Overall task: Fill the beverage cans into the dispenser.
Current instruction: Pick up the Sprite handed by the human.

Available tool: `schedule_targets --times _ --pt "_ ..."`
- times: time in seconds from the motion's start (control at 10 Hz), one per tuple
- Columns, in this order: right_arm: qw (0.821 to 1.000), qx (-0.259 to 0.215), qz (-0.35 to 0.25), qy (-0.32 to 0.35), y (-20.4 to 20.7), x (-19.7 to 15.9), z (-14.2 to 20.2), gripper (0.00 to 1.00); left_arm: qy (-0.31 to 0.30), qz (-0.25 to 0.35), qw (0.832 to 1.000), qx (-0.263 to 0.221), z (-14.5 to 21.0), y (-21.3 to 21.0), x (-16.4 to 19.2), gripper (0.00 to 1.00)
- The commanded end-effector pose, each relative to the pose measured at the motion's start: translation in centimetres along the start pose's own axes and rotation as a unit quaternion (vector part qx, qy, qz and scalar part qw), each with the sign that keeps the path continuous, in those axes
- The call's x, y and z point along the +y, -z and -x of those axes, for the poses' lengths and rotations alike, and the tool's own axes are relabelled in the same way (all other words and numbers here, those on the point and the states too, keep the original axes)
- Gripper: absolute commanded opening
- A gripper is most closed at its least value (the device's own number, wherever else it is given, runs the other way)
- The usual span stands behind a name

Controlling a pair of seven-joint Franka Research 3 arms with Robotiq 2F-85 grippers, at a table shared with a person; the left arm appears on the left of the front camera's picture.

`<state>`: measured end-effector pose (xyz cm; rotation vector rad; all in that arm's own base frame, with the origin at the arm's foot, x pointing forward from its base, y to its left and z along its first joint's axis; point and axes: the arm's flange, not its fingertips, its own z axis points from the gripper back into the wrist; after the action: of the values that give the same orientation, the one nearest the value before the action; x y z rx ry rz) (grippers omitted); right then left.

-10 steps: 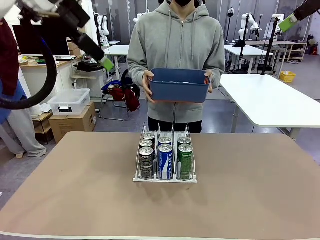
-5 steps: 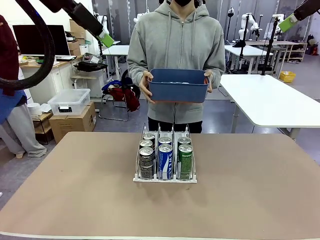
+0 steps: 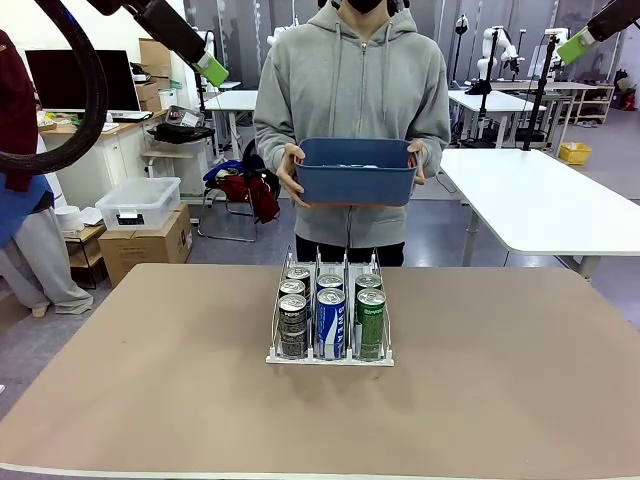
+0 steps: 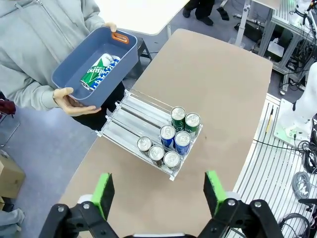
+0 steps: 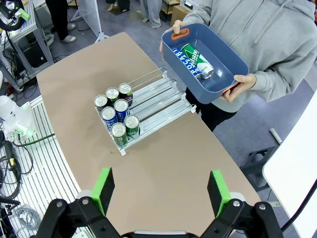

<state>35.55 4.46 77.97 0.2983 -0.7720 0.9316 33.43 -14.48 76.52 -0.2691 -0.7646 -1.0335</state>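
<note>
The left claw point(image 4: 158, 191) hung high, wide open and empty. On the tabletop point(image 3: 150, 380) the rack point(image 3: 330, 358) held seven cans point(image 3: 331, 320) at its front. Behind it a person point(image 3: 350, 90) held a blue bin point(image 3: 357, 182) with one green can point(image 4: 100, 71) and one blue-and-white can inside. The right claw point(image 5: 161, 192) gaped empty too. The next move likely called for lifting those cans out and feeding them into the green and blue lanes.

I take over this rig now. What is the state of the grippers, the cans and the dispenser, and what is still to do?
Left gripper: open, empty, high above the table.
Right gripper: the same.
Dispenser: mid-table, holding seven beverage cans: three dark, two blue-and-white, two green.
The person holds the blue bin beyond the far edge; a green can and a blue-and-white can lie in it.
Left to do: move both cans into the dispenser.
</note>
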Motion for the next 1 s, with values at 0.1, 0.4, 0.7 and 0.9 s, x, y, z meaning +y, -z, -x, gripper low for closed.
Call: schedule_targets --times 0.1,0.4,0.7,0.9 --pt "1.0 -0.003 -0.006 -0.001 0.06 -0.05 0.01 1.0 -0.003 0.002 1.0 0.0 0.22 0.05 0.25 0.96" --pt "1.0 -0.003 -0.006 -0.001 0.06 -0.05 0.01 1.0 -0.003 0.002 1.0 0.0 0.22 0.05 0.25 0.96" --pt "1.0 -0.003 -0.006 -0.001 0.06 -0.05 0.01 1.0 -0.003 0.002 1.0 0.0 0.22 0.05 0.25 0.96" --pt "1.0 -0.003 -0.006 -0.001 0.06 -0.05 0.01 1.0 -0.003 0.002 1.0 0.0 0.22 0.05 0.25 0.96"
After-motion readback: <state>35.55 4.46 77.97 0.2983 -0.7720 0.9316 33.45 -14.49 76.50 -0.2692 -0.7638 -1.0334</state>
